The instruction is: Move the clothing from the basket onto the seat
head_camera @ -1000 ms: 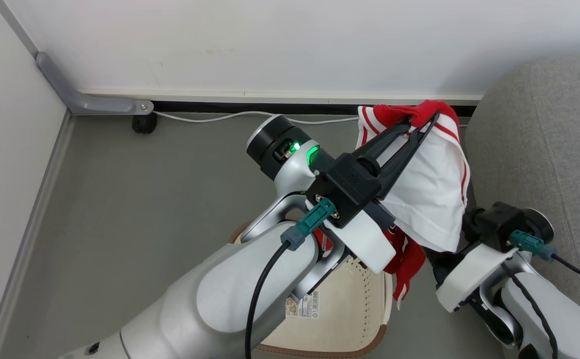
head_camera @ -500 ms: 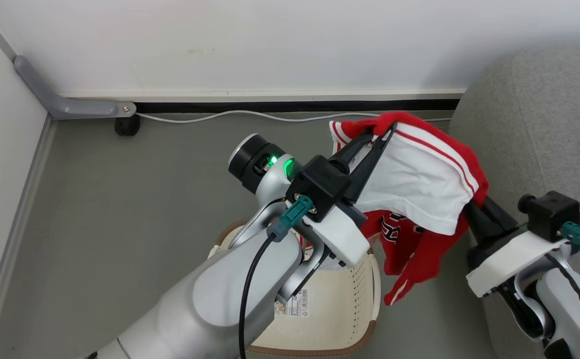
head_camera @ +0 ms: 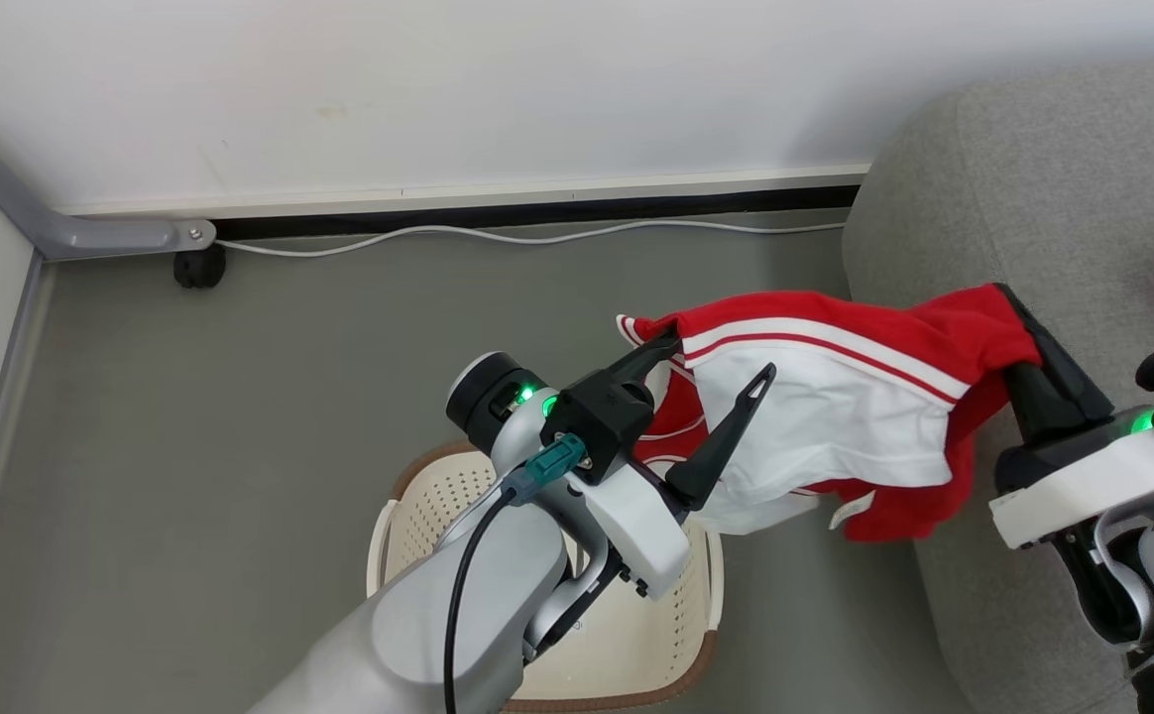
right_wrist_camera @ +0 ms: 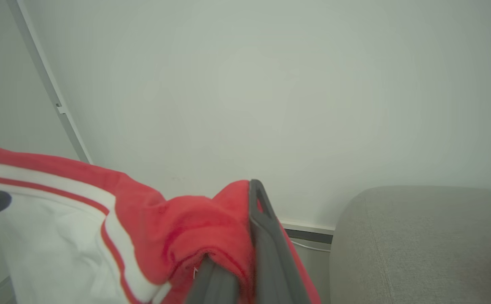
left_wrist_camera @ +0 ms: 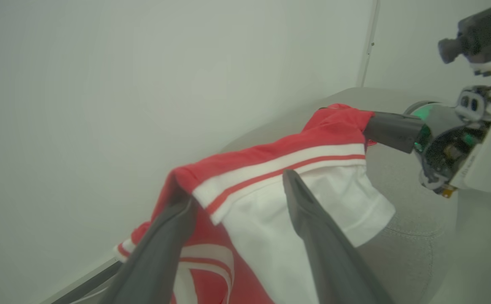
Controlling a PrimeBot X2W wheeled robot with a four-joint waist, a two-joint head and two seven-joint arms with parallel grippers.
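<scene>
Floor cable (head_camera: 498, 236) lies beyond basket (head_camera: 702, 595) and clothing (head_camera: 835, 416).

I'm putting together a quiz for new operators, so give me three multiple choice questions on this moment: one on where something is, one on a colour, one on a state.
1. Where does the basket stand?
A. on a table
B. on the floor
C. on a shelf

2. What colour is the basket's rim?
A. blue
B. black
C. brown

3. In what state is the left tool?
A. open
B. shut on a cable
C. shut on a basket handle

Answers:
1 B: the basket sits on the grey floor.
2 C: a brown band runs round the top of its cream wall.
3 A: its two fingers stand wide apart, with the clothing hanging against them.
</scene>
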